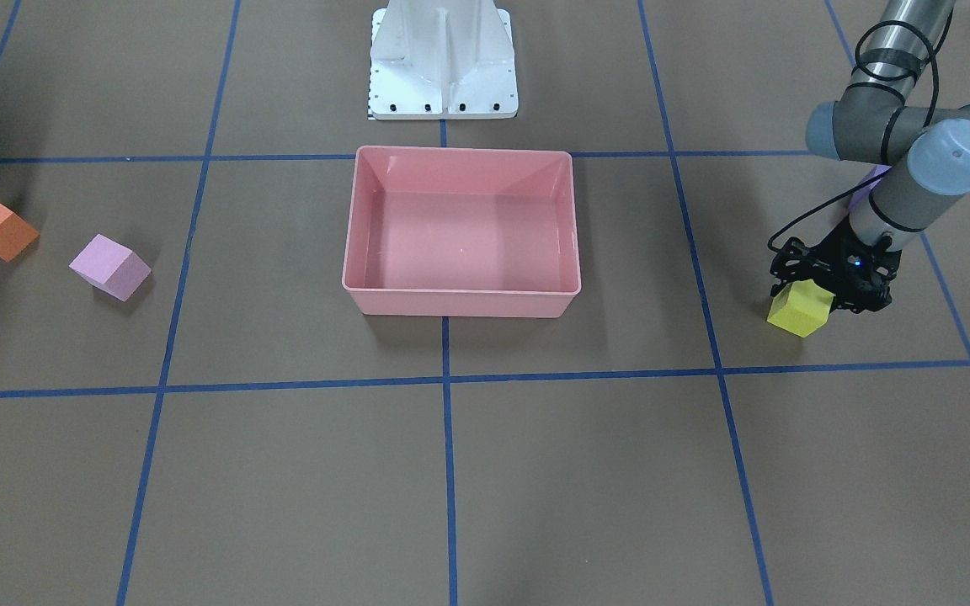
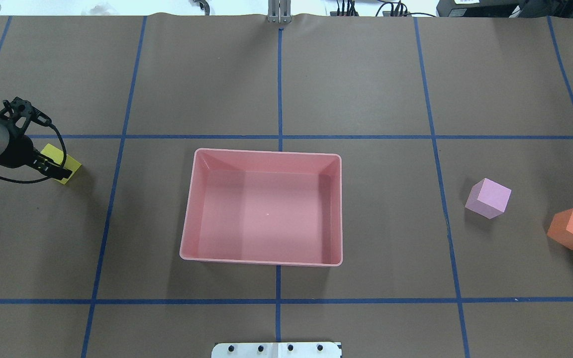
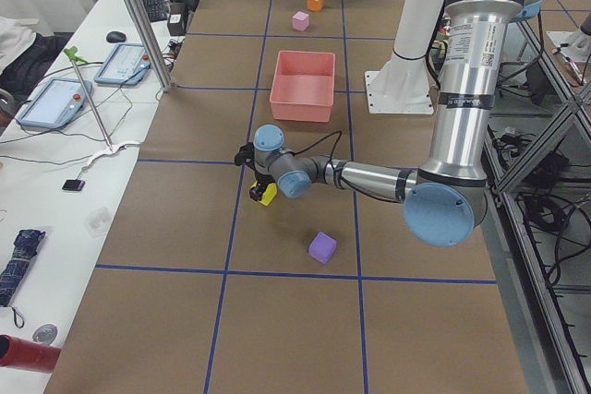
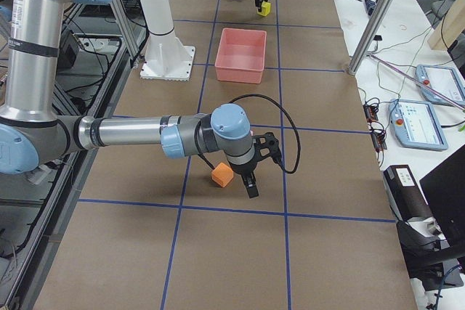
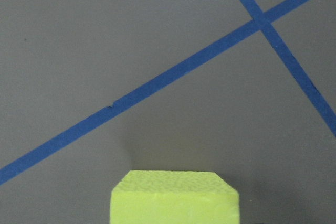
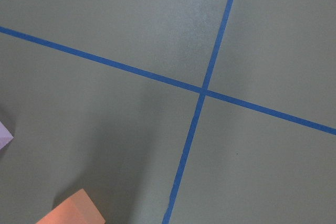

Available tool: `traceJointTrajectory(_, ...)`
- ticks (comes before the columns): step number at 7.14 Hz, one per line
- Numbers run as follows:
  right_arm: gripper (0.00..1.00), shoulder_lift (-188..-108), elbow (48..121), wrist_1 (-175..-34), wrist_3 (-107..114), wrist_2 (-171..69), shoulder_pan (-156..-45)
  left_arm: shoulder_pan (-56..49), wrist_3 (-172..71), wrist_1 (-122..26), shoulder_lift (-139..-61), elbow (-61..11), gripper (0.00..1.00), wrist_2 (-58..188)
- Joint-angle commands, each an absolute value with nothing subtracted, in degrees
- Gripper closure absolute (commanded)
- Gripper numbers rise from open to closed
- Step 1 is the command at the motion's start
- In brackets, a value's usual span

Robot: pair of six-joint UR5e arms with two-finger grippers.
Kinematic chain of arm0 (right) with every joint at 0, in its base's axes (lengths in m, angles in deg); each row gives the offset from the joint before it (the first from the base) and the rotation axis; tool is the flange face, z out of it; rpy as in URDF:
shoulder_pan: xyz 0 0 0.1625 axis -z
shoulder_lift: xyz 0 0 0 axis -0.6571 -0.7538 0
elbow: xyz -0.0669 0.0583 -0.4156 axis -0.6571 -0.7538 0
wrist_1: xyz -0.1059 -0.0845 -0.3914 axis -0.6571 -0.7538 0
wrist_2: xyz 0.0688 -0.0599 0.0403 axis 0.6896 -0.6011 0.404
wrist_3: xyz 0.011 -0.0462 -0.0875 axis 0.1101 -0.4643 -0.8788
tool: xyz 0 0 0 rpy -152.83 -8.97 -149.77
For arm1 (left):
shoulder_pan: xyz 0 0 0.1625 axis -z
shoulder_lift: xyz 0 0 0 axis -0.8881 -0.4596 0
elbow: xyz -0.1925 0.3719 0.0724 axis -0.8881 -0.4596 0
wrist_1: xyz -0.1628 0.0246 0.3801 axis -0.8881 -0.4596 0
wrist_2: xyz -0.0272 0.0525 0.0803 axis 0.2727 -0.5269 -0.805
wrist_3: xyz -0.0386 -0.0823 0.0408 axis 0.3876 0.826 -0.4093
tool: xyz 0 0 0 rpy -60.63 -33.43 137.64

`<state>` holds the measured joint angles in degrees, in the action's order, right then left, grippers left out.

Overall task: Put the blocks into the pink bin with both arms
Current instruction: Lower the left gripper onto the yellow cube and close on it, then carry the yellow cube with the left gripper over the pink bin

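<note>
The left end effector is down at the yellow block on the worktop (grasping or released, I cannot tell). The right end effector hangs just beside the orange block; it is open. The pink bin lies empty in the middle, probably so it is reachable from both sides. No readable writing shows.

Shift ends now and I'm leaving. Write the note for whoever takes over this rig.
Left claw: at the yellow block, grip unclear.
Right claw: beside the orange block, open.
Light pink block and purple block: loose on the table.
Pink bin: empty.
Done: no block is in the bin.
Left: all four blocks.
</note>
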<state>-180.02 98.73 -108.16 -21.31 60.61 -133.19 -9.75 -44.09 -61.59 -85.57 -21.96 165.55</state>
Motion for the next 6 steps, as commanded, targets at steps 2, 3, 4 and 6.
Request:
traceJointTrajectory(2, 0.00, -179.98, 98.81, -107.89, -21.63, 61.38, -133.19, -9.03, -43.35, -59.22, -85.73, -30.28, 0.87, 166.06)
traceJointTrajectory(3, 0.00, -179.98, 98.72, -107.89, -21.37, 64.43, -133.19, -9.02, -41.16, -52.16, -87.13, -36.15, 0.87, 166.14)
traceJointTrajectory(4, 0.00, -179.90, 98.72, -107.89, -21.28, 66.72, -133.19, -9.02, -38.18, -41.73, -90.01, -43.43, 0.87, 166.06)
traceJointTrajectory(6, 0.00, -179.54, 98.90, -107.80, -18.75, 68.33, -131.62, -10.16, -27.41, -28.22, -99.92, -50.17, 0.86, 165.97)
